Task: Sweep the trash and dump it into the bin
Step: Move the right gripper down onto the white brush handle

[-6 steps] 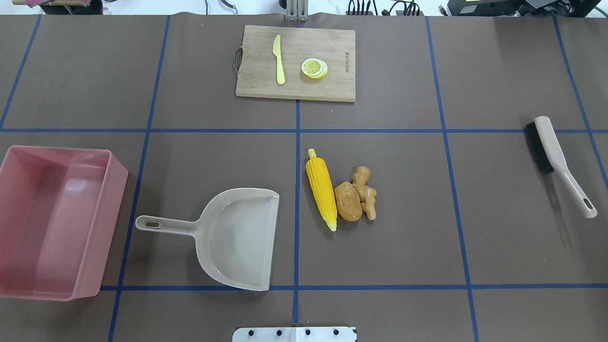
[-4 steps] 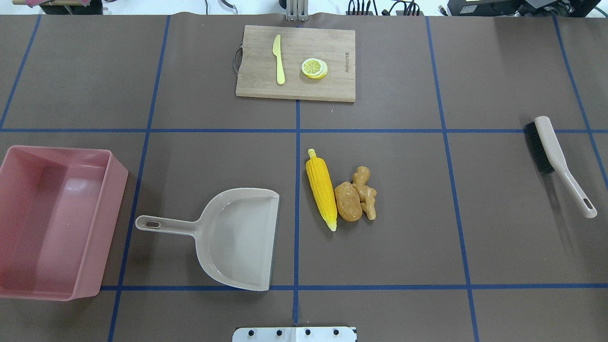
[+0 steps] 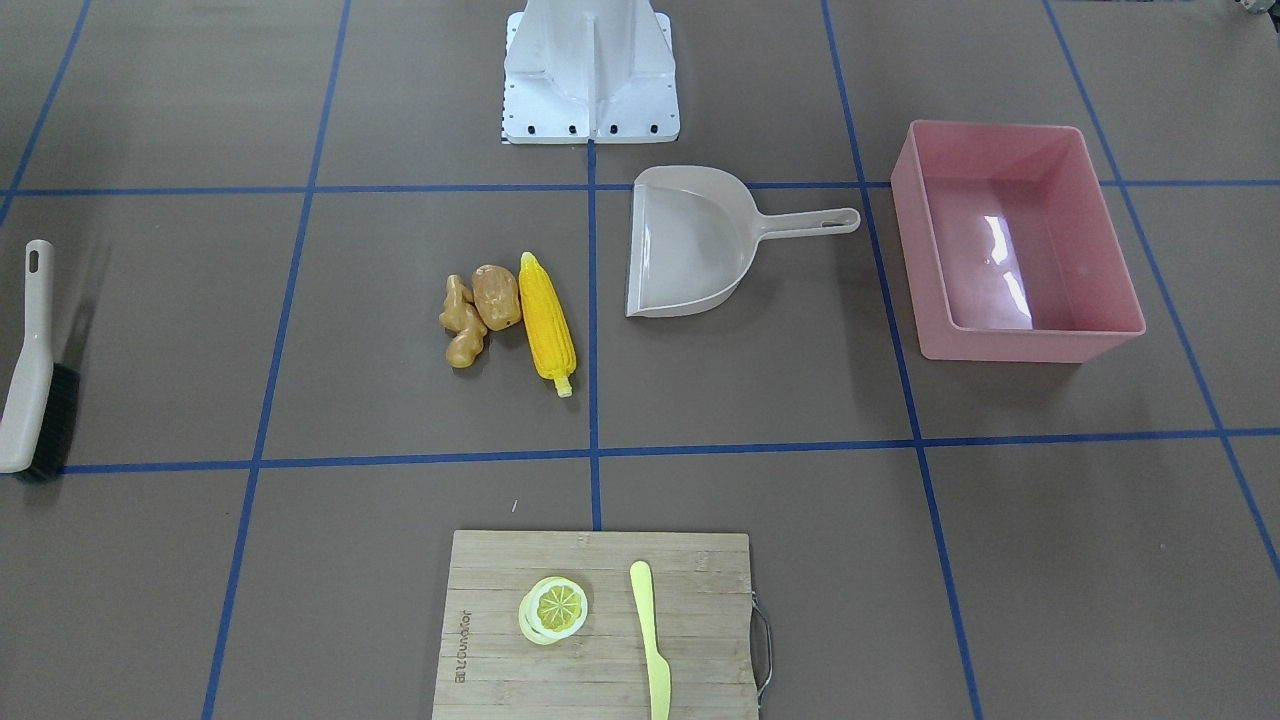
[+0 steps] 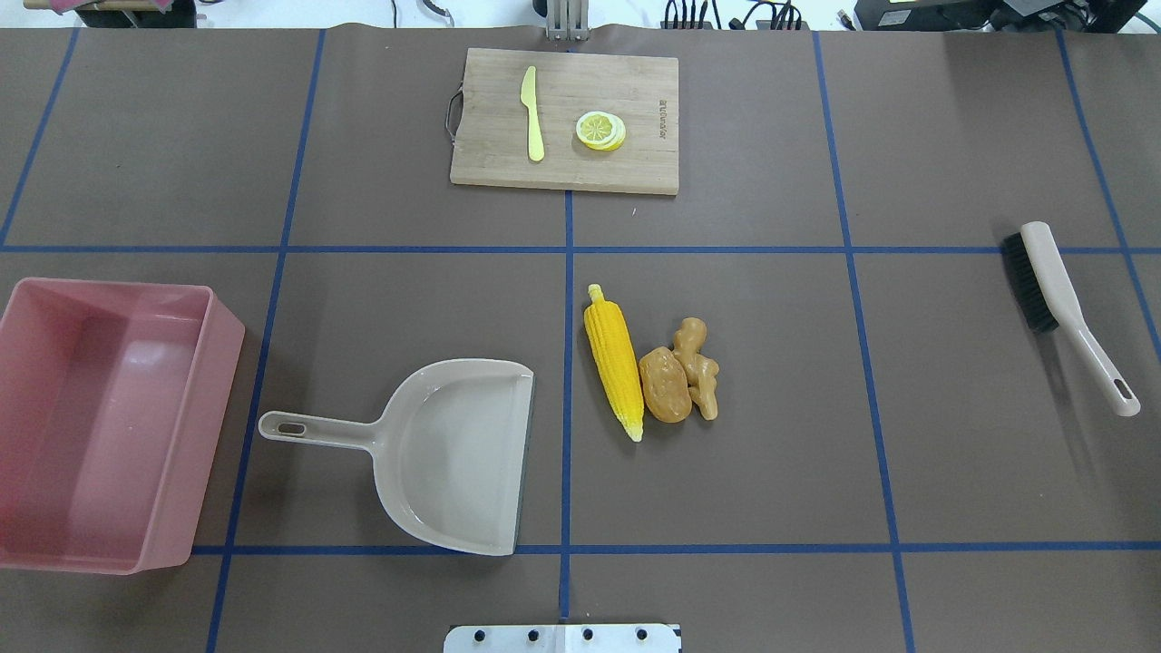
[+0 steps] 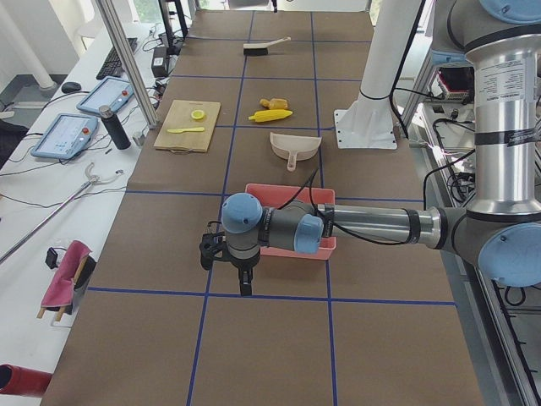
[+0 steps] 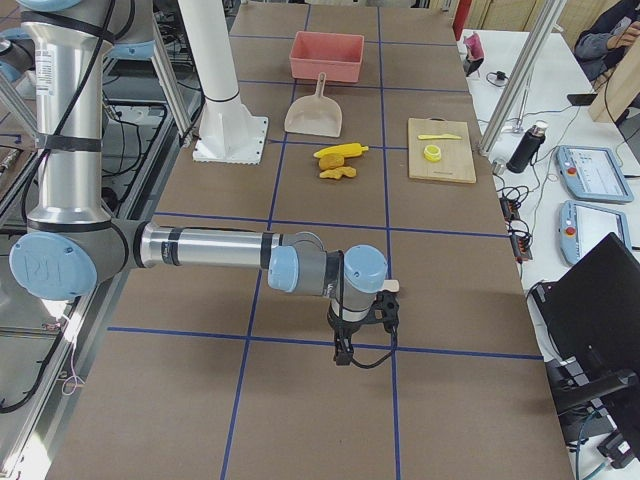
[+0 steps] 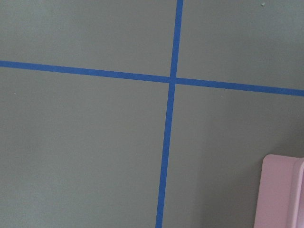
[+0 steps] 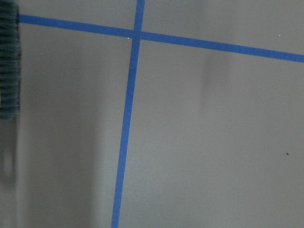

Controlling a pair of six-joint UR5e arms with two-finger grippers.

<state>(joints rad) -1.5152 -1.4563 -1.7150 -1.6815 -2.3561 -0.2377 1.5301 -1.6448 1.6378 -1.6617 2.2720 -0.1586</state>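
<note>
The trash lies together at mid-table: a yellow corn cob, a brown potato and a knobbly tan ginger root. The pink bin stands at the left edge. A beige dustpan lies between them, mouth toward the corn. My left gripper hangs just beyond the bin, seen only in the exterior left view. My right gripper hangs near the brush, seen in both exterior views. I cannot tell whether either is open or shut.
A wooden cutting board at the far side carries a pale yellow knife and a lemon slice. The robot's white base plate sits at the near edge. The bin's corner shows in the left wrist view.
</note>
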